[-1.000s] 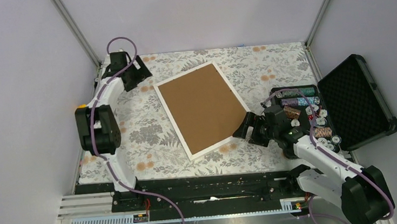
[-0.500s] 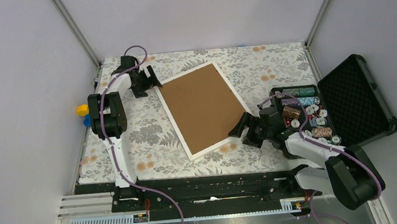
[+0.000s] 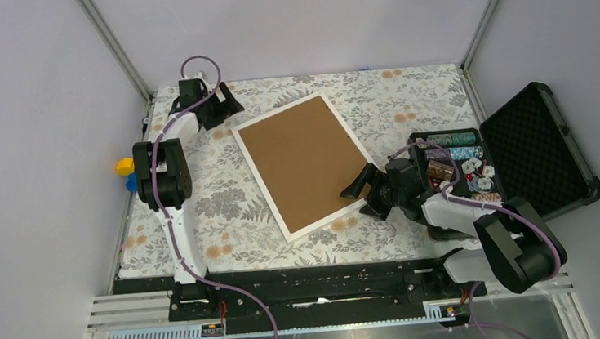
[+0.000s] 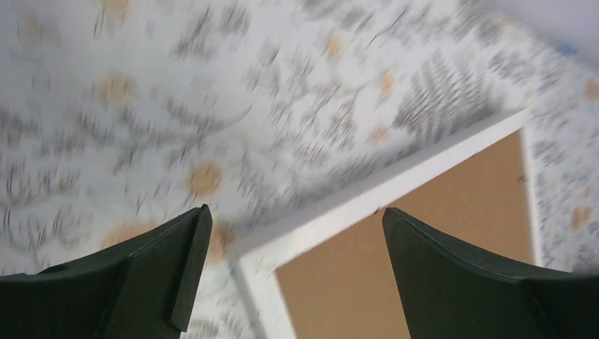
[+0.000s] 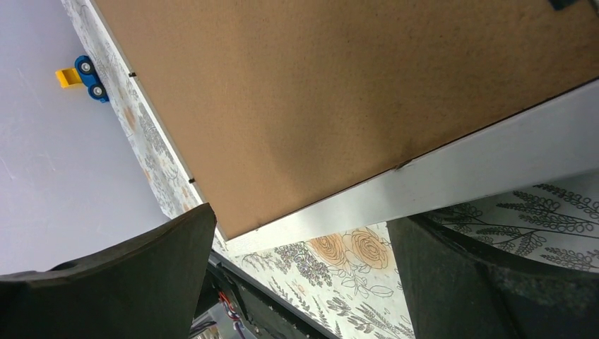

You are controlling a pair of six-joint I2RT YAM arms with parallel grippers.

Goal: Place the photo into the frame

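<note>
Table: floral cloth over the top, arms mounted at the near edge.

The frame: lies flat mid-table, back side up, turned askew to the table edges. A thin white rim shows on all four sides. A brown backing board fills the middle.

Black case: at the right edge of the table, lid thrown open with its foam lining showing. Rolls and loose discs of poker chips sit in the left half.

Left gripper: at the far-left part of the table, just beside the frame's far-left corner. The wrist view is blurred, but the fingers stand wide apart with nothing between them. The frame corner and bare cloth show below.

Right gripper: at the frame's near-right edge, between the frame and the case. In the wrist view the jaws are spread wide and grip nothing. The white rim runs across the gap, with the brown board beyond it. Cannot tell whether a finger touches the rim.

Small yellow-and-blue toy: on the table's left edge, well apart from the frame.
</note>
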